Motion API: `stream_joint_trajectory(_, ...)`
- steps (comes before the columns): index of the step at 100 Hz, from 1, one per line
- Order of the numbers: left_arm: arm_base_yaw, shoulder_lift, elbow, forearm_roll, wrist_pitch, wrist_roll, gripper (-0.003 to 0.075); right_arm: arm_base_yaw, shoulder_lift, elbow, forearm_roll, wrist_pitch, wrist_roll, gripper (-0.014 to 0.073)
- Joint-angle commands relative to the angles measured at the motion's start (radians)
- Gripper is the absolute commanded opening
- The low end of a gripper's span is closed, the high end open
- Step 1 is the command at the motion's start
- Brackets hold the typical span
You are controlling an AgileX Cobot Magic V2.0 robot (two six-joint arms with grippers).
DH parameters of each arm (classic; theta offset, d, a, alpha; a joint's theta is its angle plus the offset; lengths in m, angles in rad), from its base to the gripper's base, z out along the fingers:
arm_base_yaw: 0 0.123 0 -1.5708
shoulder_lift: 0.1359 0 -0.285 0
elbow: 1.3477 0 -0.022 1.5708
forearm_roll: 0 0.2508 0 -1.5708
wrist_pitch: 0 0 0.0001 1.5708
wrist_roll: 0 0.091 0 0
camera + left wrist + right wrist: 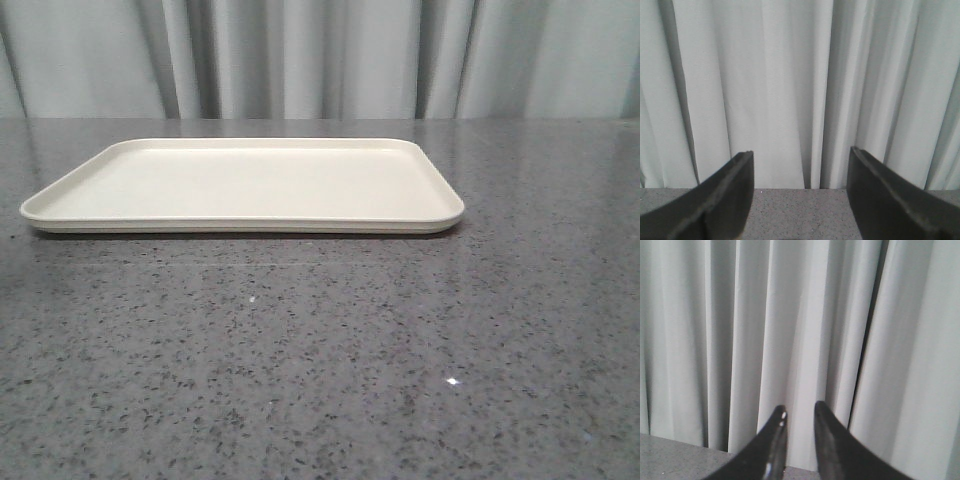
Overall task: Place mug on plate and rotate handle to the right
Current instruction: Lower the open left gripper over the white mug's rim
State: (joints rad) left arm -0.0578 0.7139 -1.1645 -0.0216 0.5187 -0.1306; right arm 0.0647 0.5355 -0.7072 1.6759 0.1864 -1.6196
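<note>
The plate [240, 185] is a large cream-white rectangular tray lying flat on the grey speckled table, left of centre toward the back, with nothing on it. The mug and its handle are out of view in every frame. Neither gripper shows in the front view. In the left wrist view my left gripper [801, 172] is wide open and empty, low over the table and facing the curtain. In the right wrist view my right gripper [800, 412] stands open by only a narrow gap, with nothing between its fingers, also facing the curtain.
A pleated grey-white curtain [320, 55] hangs along the table's far edge, behind the plate. The grey speckled tabletop [320, 360] stretches in front of the plate and to its right.
</note>
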Motion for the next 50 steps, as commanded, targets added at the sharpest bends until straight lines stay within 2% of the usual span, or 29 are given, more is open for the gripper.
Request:
stream_joint_trajectory(1, -0.007, 0.007, -0.034, 0.006, -0.067, -0.006, 0.0422, -0.001, 0.011, -0.035, 0.008, -0.035, -0.013, 0.0313)
stream_joint_trajectory(9, -0.007, 0.007, -0.034, 0.006, -0.067, -0.006, 0.0422, -0.001, 0.011, -0.035, 0.018, -0.078, -0.013, 0.0407)
stream_joint_trajectory(19, -0.007, 0.007, -0.034, 0.006, -0.067, -0.006, 0.0421, -0.001, 0.011, -0.035, 0.027, -0.104, -0.013, 0.0472)
stream_joint_trajectory(50, -0.007, 0.019, -0.034, 0.006, -0.038, -0.006, 0.0421, -0.001, 0.010, -0.041, 0.027, -0.125, -0.013, 0.0478)
